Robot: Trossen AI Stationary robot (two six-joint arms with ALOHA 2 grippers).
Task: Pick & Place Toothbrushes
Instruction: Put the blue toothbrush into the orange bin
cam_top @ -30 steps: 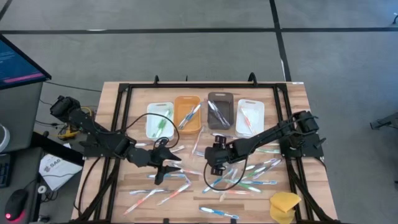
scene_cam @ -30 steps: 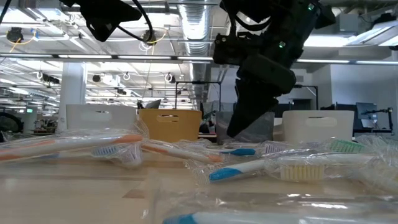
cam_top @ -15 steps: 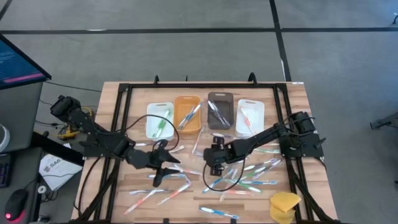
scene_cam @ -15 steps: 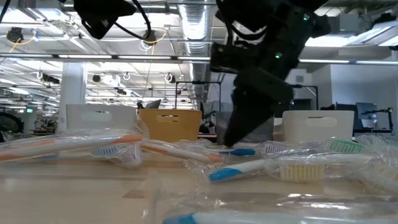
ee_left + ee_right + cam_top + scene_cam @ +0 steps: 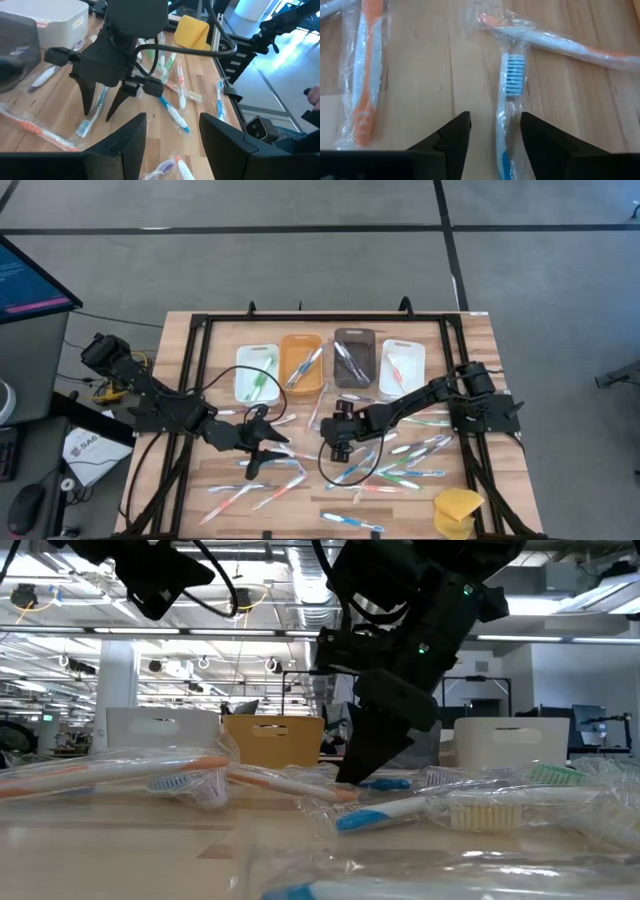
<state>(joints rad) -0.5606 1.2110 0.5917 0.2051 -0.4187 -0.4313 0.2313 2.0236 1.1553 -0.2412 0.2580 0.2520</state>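
Pale, straight-grained wooden tabletop (image 5: 220, 510) framed by black rails. Both claws are matte black: the right claw (image 5: 491, 131) has a clear-wrapped toothbrush with a blue handle and blue-and-white bristles (image 5: 510, 100) running between its fingers, a wrapped orange-and-white toothbrush (image 5: 365, 75) to one side, and another white one with an orange tip (image 5: 555, 40) beyond. The left claw (image 5: 172, 135) faces a bright yellow sponge-like lump (image 5: 192, 31). Past both claws sit four small rectangular bins: white (image 5: 257, 373), orange (image 5: 301, 363), dark grey (image 5: 353, 358), white (image 5: 402, 368). Scattered toothbrushes show blue, green, pink and white.
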